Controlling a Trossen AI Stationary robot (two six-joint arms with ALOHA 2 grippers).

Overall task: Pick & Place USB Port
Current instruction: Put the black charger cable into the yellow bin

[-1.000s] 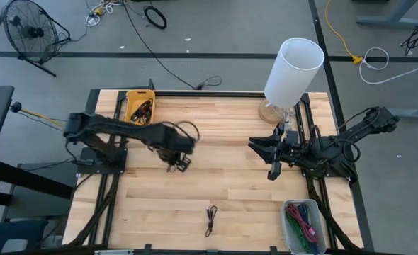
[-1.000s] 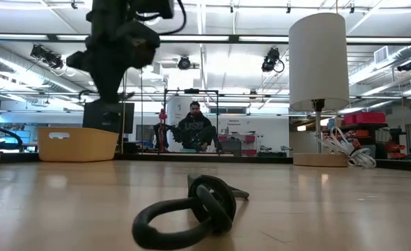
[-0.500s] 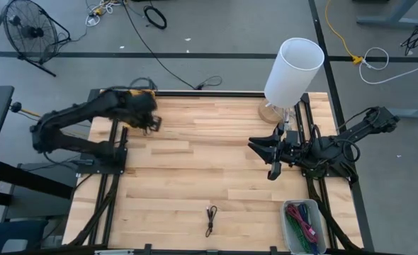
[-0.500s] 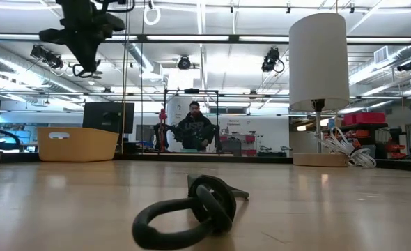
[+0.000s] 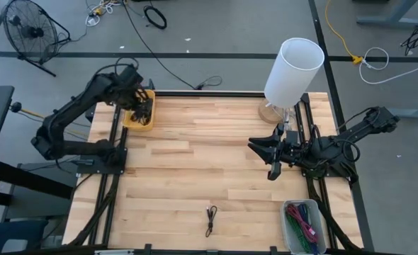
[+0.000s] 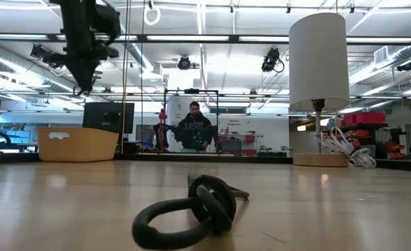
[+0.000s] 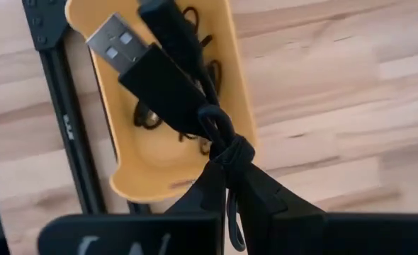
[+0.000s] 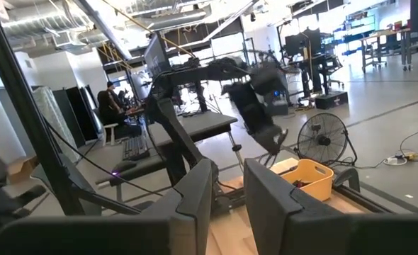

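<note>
L tool point(image 7: 223, 177) clamped on black USB cable point(image 7: 163, 78), held above yellow bin point(image 7: 152, 166) at far-left corner of desk point(image 5: 216, 163). R tool point(image 5: 271, 157) waits mid-right, fingers narrowly apart. Second cable point(image 5: 210, 218) lies near edge.

Black USB cable point(image 7: 168, 78), silver plug exposed, hangs knotted above yellow bin point(image 7: 159, 159); second black cable point(image 5: 210, 219) coiled at lower centre.

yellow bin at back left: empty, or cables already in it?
Not empty. The left wrist view shows dark coiled cables lying inside the yellow bin, beneath the USB cable held in the left gripper.
</note>
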